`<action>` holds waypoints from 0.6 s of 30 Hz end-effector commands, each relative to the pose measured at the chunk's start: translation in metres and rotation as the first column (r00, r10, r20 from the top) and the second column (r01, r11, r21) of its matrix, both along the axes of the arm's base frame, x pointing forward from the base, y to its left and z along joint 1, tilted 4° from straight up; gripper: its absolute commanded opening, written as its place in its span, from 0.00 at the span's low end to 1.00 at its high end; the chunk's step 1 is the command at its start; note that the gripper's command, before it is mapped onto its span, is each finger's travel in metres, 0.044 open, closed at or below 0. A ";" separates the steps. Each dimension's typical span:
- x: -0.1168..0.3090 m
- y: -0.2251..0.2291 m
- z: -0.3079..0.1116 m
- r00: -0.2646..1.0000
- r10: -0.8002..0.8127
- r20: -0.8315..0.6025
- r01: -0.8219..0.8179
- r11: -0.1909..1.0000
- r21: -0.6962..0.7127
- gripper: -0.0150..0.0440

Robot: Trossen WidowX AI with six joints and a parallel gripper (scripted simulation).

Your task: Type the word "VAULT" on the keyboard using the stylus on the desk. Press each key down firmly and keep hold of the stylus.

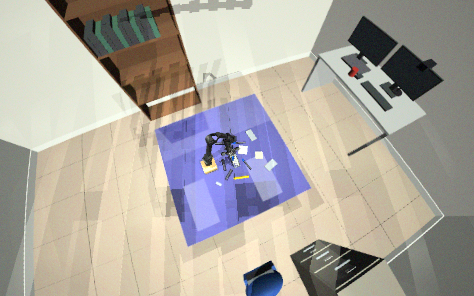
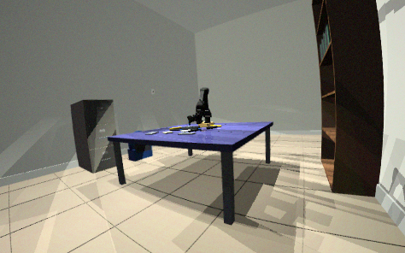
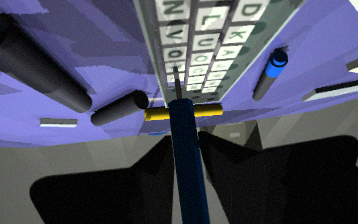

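Observation:
In the wrist view my gripper (image 3: 185,139) is shut on the blue stylus (image 3: 184,150), which points away from the fingers with its thin dark tip foremost. The keyboard (image 3: 195,50) (image 1: 235,160) lies under the tip, with white letter keys in slanting rows. The tip is over the left row, at the key just below the one marked O in the view; that key's letter is partly hidden. V and N are farther up that row, L and U in the middle row, D, K and A in the right row. Whether the tip touches a key I cannot tell.
A yellow bar (image 3: 212,110) (image 1: 241,177) lies beyond the keyboard's end. A blue-capped marker (image 3: 268,75) lies to its right, two black cylinders (image 3: 42,72) (image 3: 120,108) to its left. A small white block (image 3: 58,122) and pale flat pads (image 1: 271,164) (image 1: 251,135) lie on the blue table (image 1: 184,200).

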State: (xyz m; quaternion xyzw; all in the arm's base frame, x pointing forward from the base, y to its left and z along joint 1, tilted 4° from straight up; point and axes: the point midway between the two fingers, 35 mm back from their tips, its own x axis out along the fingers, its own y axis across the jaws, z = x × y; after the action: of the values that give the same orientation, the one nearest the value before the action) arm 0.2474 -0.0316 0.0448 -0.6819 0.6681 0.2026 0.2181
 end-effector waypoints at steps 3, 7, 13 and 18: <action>0.000 0.000 -0.003 1.000 0.002 0.000 -0.002 1.000 -0.002 0.39; 0.000 0.000 -0.003 1.000 0.002 0.000 -0.002 1.000 -0.002 0.39; 0.000 0.000 -0.003 1.000 0.002 0.000 -0.002 1.000 -0.002 0.39; 0.000 0.000 0.006 1.000 0.002 0.000 -0.002 1.000 -0.002 0.39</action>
State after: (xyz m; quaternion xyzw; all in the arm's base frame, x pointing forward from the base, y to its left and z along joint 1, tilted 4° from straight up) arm 0.2473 -0.0316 0.0440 -0.6821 0.6681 0.2027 0.2176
